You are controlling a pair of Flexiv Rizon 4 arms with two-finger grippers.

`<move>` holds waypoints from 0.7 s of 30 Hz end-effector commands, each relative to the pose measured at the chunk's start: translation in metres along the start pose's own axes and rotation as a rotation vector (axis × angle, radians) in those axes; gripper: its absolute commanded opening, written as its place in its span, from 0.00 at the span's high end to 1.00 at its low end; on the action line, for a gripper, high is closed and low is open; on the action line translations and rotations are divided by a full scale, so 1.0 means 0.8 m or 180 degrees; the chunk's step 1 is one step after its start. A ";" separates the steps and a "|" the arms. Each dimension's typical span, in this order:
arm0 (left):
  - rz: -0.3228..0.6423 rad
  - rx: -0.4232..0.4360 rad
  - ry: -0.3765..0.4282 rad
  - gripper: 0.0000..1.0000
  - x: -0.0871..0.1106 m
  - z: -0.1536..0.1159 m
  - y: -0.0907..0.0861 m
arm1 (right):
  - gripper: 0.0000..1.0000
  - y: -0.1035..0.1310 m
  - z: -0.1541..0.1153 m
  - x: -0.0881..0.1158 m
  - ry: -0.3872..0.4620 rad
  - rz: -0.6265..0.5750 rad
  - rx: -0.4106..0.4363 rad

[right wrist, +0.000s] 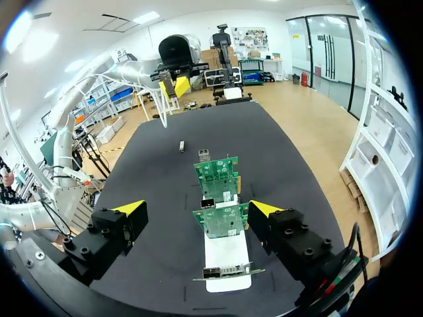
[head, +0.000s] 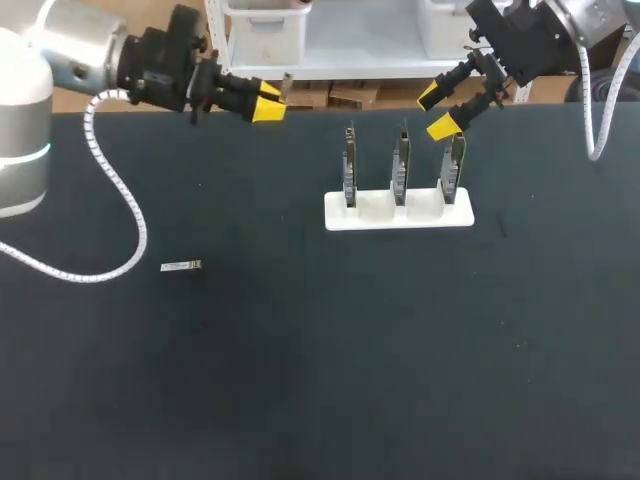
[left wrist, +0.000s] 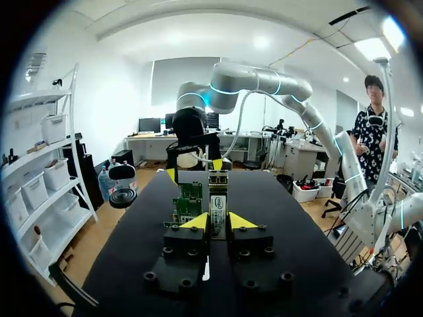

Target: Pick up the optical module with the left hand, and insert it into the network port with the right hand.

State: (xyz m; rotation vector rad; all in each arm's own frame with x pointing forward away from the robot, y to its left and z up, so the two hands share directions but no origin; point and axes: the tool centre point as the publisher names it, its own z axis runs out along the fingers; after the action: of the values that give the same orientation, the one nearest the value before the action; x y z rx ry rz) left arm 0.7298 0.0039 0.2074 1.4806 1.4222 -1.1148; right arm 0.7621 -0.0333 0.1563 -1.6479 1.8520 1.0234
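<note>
Two robot arms work over a dark desk point(head: 300, 350). The left tool point(head: 268, 101) hangs above the desk's far edge, left of the middle. Its yellow-tipped fingers are clamped on a slim silver optical module point(left wrist: 217, 206), which sticks out ahead of the tips.

The right tool point(head: 436, 110) hovers with its fingers wide apart and nothing between them. It is just above the rightmost of three upright green circuit cards point(head: 400, 165). These stand in a white plastic rack point(head: 380, 214) near the far edge, right of the middle. A second small silver piece point(head: 181, 266) lies flat on the desk, left of the middle (apparently a spare).

The step in hand looks like the hand-over. It would go best if the right tool took the module by its free end, square to its long sides. It should close fully before the left tool lets go, so the module meets the card's port straight.

The left arm reaches in level from the left edge, and the right arm angles down from the far right corner.
</note>
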 end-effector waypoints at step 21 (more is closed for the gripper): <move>0.0232 -0.0857 0.0025 1.00 -0.037 0.033 0.009 | 0.00 0.001 0.000 0.000 0.0001 0.0001 0.0007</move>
State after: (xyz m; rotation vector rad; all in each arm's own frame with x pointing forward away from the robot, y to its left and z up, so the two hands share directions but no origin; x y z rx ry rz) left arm 0.7443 -0.0324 0.2259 1.3952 1.4317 -0.9048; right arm 0.7621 -0.0334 0.1563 -1.6478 1.8520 1.0234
